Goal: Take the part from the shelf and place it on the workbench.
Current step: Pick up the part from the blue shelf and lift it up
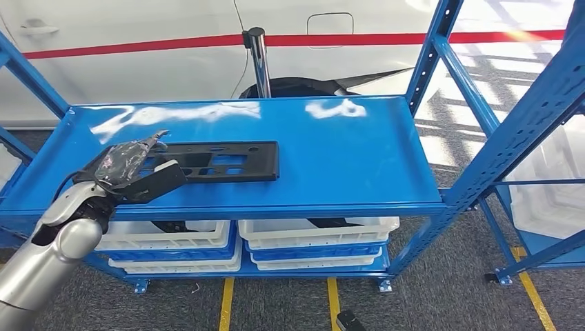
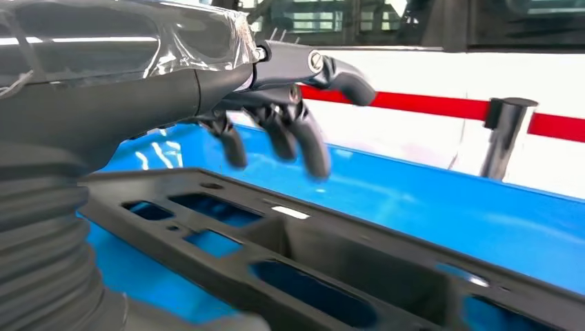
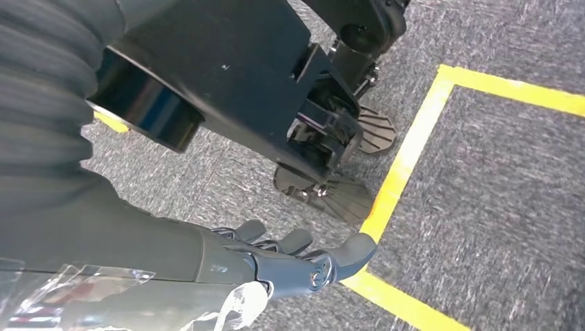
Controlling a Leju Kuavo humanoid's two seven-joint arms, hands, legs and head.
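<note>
The black slotted part point(image 1: 214, 161) lies flat on the blue shelf point(image 1: 345, 158), long axis running left to right. The left hand point(image 1: 138, 172) hovers over its left end, fingers point(image 2: 303, 141) spread, holding nothing. The right hand point(image 3: 290, 265) hangs empty above the floor, well apart.

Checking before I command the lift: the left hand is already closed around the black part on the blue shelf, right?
Not quite. The left hand is at the black part on the blue shelf, but not closed around it: the left wrist view shows its fingers spread apart above the part, holding nothing.
</note>
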